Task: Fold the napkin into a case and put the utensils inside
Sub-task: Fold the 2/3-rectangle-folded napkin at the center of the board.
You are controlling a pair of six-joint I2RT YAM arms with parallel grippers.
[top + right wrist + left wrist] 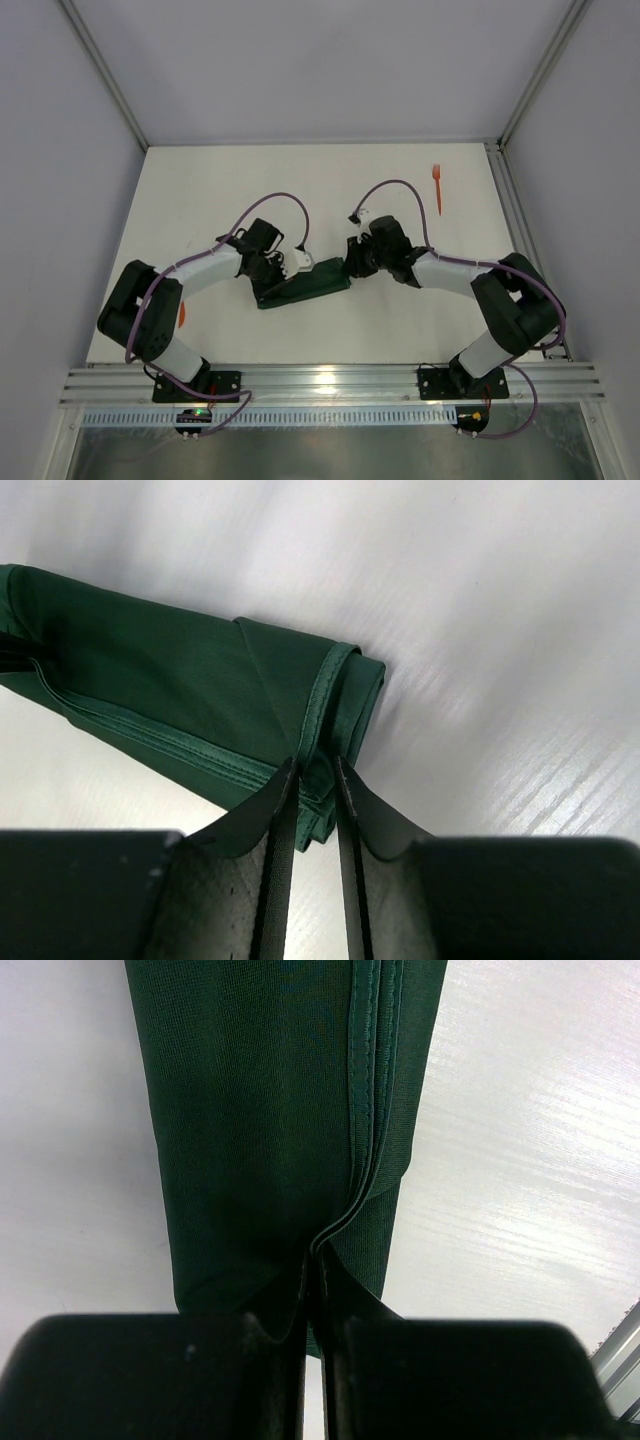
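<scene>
1. Handling napkin [305, 287]: narrow folded strip lying between both arms; looks soft, light, limp; expect layers to slide and sag unless pinched through the stitched hem
2. Left gripper [315, 1275] pinching one end's hem, right gripper [315, 775] clamped on the opposite folded corner
3. Orange fork [437, 188] lies well apart, far right; probably rigid, thin, slippery

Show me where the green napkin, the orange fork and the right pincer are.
napkin [305, 285], top view, middle of the folded cloth.
fork [437, 190], top view, middle of its length.
right pincer [315, 764], right wrist view, between the fingertips pinching the napkin's folded end.
</scene>
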